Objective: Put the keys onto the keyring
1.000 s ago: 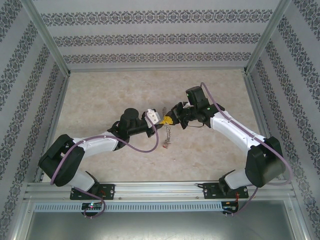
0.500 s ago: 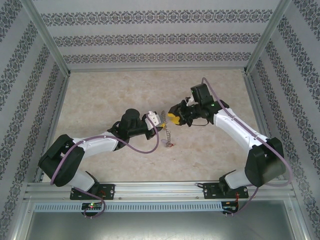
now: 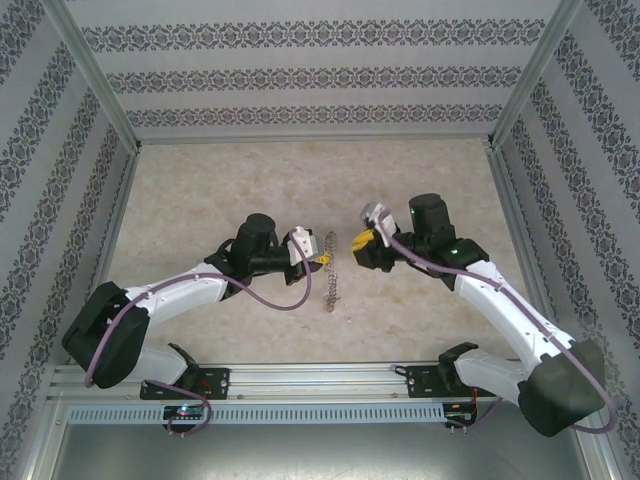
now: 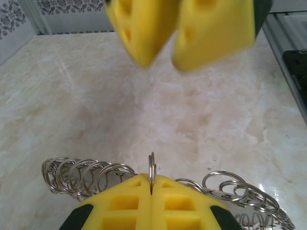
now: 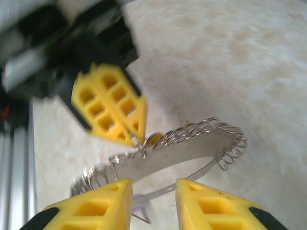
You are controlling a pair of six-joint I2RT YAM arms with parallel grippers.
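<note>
My left gripper is shut on one small link of the keyring, which hangs from it as a floppy silver band fringed with rings. My right gripper is open with nothing between its fingers, a short gap to the right of the left one. In the left wrist view its yellow fingers float above and beyond the ring. The right wrist view looks down on the keyring's band, with the orange-yellow key head right at the left fingertip. The other keys I cannot make out.
The beige marble-patterned table is walled by patterned panels with metal posts. A metal rail carrying both arm bases runs along the near edge. Purple cables loop beside each arm.
The right gripper has drawn back to the right, away from the left gripper it was touching, and its arm has swung toward the near edge. The left gripper still holds the keyring, shifted slightly.
</note>
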